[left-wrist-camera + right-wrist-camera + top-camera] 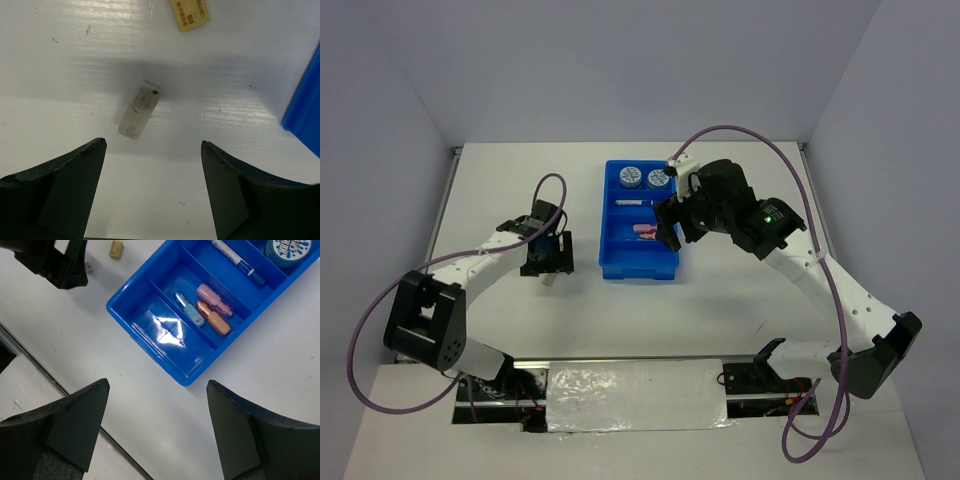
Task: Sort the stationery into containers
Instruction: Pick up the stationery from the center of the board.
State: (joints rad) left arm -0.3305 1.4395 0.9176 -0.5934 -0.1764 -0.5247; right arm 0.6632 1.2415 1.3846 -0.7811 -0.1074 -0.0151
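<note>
The tray (640, 222) lies in the middle of the worktop (740, 320), nearer the far edge, its long side running far to near. Its farthest compartment holds the two rolls (631, 177) (658, 179), and the next one holds the pen (235, 260). The third holds the pink bar (214, 299), the orange bar (214, 319) and the light-blue bar (189, 309), lying side by side. The grey bar (141, 108) lies flat on the bare worktop, left of the tray and apart from its wall. The tan bar (189, 14) is also on the worktop, a little beyond the grey one (only partly in the left wrist view).

The left arm (470, 262) folds out from its base at the near-left edge. Its forearm reaches right and away, and its wrist is bent down beside the tray's near-left corner. The left jaws stand wide apart and hold nothing; they hang over the grey bar, which shows in the gap just ahead of the tips, untouched.

The right arm (800, 255) rises from the near-right edge and stretches left, its wrist raised by the tray's right wall. The right jaws are also spread wide and empty, well above the worktop, looking down on the tray's near end.
</note>
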